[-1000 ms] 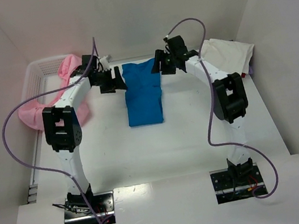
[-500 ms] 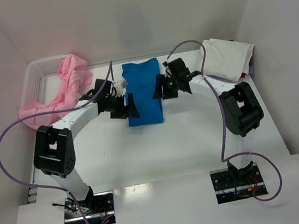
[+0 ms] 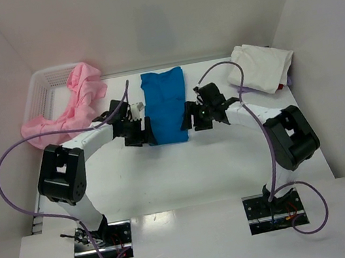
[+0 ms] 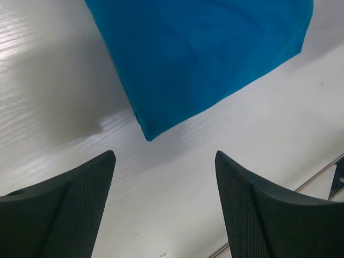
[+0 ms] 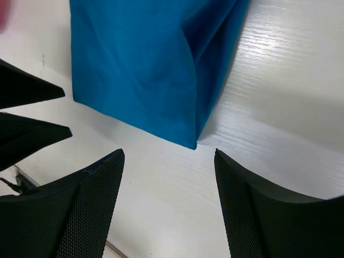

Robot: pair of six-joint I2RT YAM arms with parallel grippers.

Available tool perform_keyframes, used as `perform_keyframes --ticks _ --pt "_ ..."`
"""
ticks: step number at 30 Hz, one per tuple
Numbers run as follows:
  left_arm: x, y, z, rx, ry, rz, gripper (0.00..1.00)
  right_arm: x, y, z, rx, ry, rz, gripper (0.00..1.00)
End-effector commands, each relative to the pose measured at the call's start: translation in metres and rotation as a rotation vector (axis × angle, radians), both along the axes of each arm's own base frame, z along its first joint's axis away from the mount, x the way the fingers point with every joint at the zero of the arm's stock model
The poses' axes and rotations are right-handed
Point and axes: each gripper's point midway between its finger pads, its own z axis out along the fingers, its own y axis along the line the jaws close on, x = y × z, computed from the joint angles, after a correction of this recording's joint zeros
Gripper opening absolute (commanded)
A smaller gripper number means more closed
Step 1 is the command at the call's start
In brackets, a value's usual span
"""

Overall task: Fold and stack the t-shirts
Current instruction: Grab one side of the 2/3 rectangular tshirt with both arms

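Lying beyond spread fingers (image 4: pixel 70 209), blue t-shirt (image 4: pixel 204 48)

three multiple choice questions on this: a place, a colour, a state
1. Blue tee lies: A) on a shelf B) on the table between left pincer and right pincer C) on the floor
2. The tees over the basket are: A) pink B) green C) black
3. Left pincer: A) shut on the blue tee B) shut on a cable C) open, empty
B, top view shows it flat between them; A, they drape its rim in pink; C, its fingers stand apart, nothing between.
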Motion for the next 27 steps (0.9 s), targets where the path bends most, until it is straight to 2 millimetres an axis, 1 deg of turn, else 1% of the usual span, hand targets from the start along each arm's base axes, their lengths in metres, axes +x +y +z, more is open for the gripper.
perform_keyframes --ticks 1,2,3,4,5,7,8,9,10,11,13,14,16,17,18,21,22,24,25,26,27 --pt "0.011 -0.006 -0.001 -0.019 -0.025 -0.006 0.82 0.005 0.015 0.003 0.026 -0.048 0.003 0.74" --pt "0.012 -0.004 -0.002 -0.01 -0.028 0.0 0.81 0.005 0.014 -0.004 0.018 -0.032 0.003 0.74" --pt "0.012 -0.004 -0.002 -0.01 -0.028 0.0 0.81 0.006 0.015 -0.003 0.022 -0.04 0.003 0.72" --pt "0.014 -0.003 -0.006 0.001 -0.029 0.006 0.8 0.003 0.018 -0.009 0.019 -0.021 0.006 0.72" --pt "0.014 -0.003 -0.006 0.001 -0.029 0.006 0.8 0.007 0.02 -0.004 0.025 -0.032 0.006 0.71" --pt "0.016 -0.004 -0.01 0.004 -0.021 0.006 0.78 0.005 0.017 -0.017 0.002 -0.002 0.0 0.7" --pt "0.017 -0.004 -0.009 -0.002 -0.025 0.013 0.77 0.005 0.017 -0.017 0.002 -0.002 0.0 0.68" --pt "0.017 -0.004 -0.012 0.001 -0.016 0.013 0.77 0.005 0.016 -0.021 -0.008 0.003 -0.006 0.67" --pt "0.017 -0.003 -0.017 0.012 -0.008 0.017 0.76 0.005 0.016 -0.021 -0.008 0.003 -0.006 0.67" --pt "0.02 -0.004 -0.013 0.009 -0.018 0.017 0.74 0.005 0.016 -0.021 -0.008 0.003 -0.006 0.65" --pt "0.022 -0.005 -0.017 0.011 -0.011 0.017 0.72 0.005 0.014 -0.029 -0.023 0.016 -0.012 0.62" --pt "0.022 -0.005 -0.017 0.011 -0.011 0.017 0.71 0.005 0.014 -0.029 -0.023 0.016 -0.012 0.62" --pt "0.026 -0.006 -0.017 0.01 -0.014 0.017 0.68 0.007 0.015 -0.032 -0.023 0.016 -0.012 0.59" --pt "0.029 -0.007 -0.018 0.008 -0.02 0.017 0.68 0.006 0.017 -0.035 -0.013 0.028 -0.015 0.57" --pt "0.029 -0.007 -0.018 0.008 -0.02 0.017 0.66 0.003 0.02 -0.039 -0.017 0.038 -0.006 0.57" --pt "0.034 -0.01 -0.016 -0.002 -0.025 0.013 0.64 0.005 0.025 -0.038 -0.009 0.035 -0.004 0.56" --pt "0.034 -0.01 -0.016 -0.002 -0.025 0.013 0.64 0.001 0.029 -0.043 -0.015 0.044 0.007 0.55" --pt "0.036 -0.011 -0.016 -0.002 -0.026 0.013 0.63 0.001 0.029 -0.043 -0.015 0.044 0.007 0.54" --pt "0.036 -0.01 -0.02 0.001 -0.016 0.013 0.63 0.0 0.028 -0.047 -0.02 0.053 0.007 0.54" --pt "0.035 -0.012 -0.019 -0.009 -0.013 0.007 0.61 0.0 0.028 -0.047 -0.02 0.053 0.007 0.51" --pt "0.034 -0.012 -0.024 -0.005 -0.001 0.007 0.57 0.0 0.028 -0.047 -0.02 0.053 0.007 0.5"
